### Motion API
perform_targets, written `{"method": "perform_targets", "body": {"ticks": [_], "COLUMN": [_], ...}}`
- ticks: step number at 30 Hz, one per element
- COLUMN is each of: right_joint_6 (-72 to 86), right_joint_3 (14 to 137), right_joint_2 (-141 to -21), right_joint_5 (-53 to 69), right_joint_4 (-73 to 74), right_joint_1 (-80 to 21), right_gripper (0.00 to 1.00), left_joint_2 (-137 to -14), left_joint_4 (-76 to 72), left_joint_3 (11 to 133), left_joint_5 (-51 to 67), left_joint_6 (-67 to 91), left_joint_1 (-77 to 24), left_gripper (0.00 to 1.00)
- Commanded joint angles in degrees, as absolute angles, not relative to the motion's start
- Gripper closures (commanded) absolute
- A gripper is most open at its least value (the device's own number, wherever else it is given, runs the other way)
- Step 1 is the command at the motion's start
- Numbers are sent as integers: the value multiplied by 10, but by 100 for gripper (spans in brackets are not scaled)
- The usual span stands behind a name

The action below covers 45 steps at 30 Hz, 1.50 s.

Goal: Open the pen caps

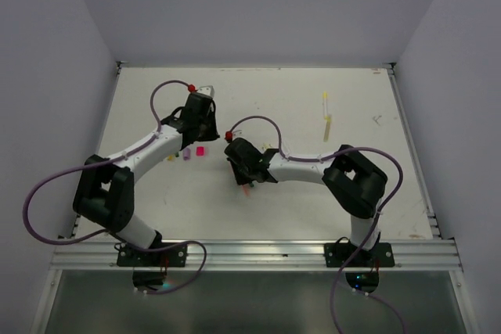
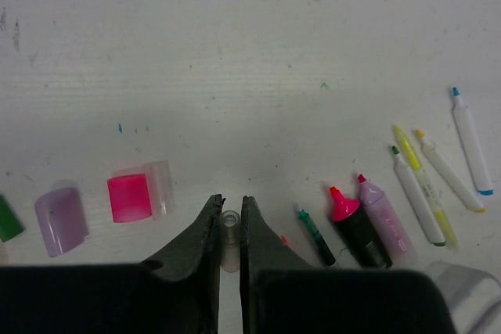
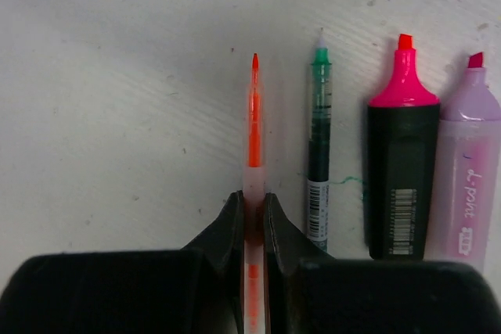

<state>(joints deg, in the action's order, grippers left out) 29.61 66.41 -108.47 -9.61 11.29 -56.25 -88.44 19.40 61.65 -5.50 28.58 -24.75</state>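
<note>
My left gripper point(image 2: 230, 202) is shut on a small clear pale pen cap point(image 2: 228, 232), held well above the table. A pink cap point(image 2: 129, 197), a lilac cap point(image 2: 60, 220) and a green cap point(image 2: 6, 219) lie to its left. My right gripper point(image 3: 252, 201) is shut on a thin orange pen point(image 3: 254, 115) whose bare tip points away from the jaws. Beside it lie a green-tipped pen point(image 3: 319, 146), a black-and-pink highlighter point(image 3: 402, 170) and a fat lilac one point(image 3: 468, 177), all uncapped. In the top view both grippers point(image 1: 192, 145) point(image 1: 244, 181) sit mid-table.
Several thin white and yellow pens point(image 2: 427, 185) lie to the right in the left wrist view. Two yellow pieces point(image 1: 326, 115) lie far right of centre on the white table point(image 1: 297, 209). A raised rim point(image 1: 411, 146) borders the table's right side.
</note>
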Motion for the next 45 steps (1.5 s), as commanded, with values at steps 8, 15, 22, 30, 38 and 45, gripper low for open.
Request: {"method": "perform_targets", "body": {"ticks": [8, 15, 22, 30, 38, 45], "right_joint_6": [350, 331, 316, 301, 294, 260], "right_joint_3": [703, 680, 681, 674, 654, 664], "right_joint_2": [-1100, -1060, -1007, -930, -864, -895], "right_joint_5": [-166, -108, -96, -141, -173, -171], "right_joint_4": [209, 163, 160, 174, 203, 214], "right_joint_1": [-540, -538, -538, -533, -419, -271], "right_gripper": [91, 77, 67, 53, 40, 32], "left_joint_2": [-977, -1022, -1039, -1031, -976, -837], "left_joint_4": [224, 229, 234, 241, 256, 272], "left_joint_3": [651, 656, 660, 660, 670, 681], "left_joint_5": [-33, -60, -73, -86, -78, -94], "left_joint_6": [250, 248, 246, 253, 265, 266], "left_joint_1": [-245, -245, -245, -245, -245, -245], "left_gripper": [88, 85, 77, 69, 67, 59]}}
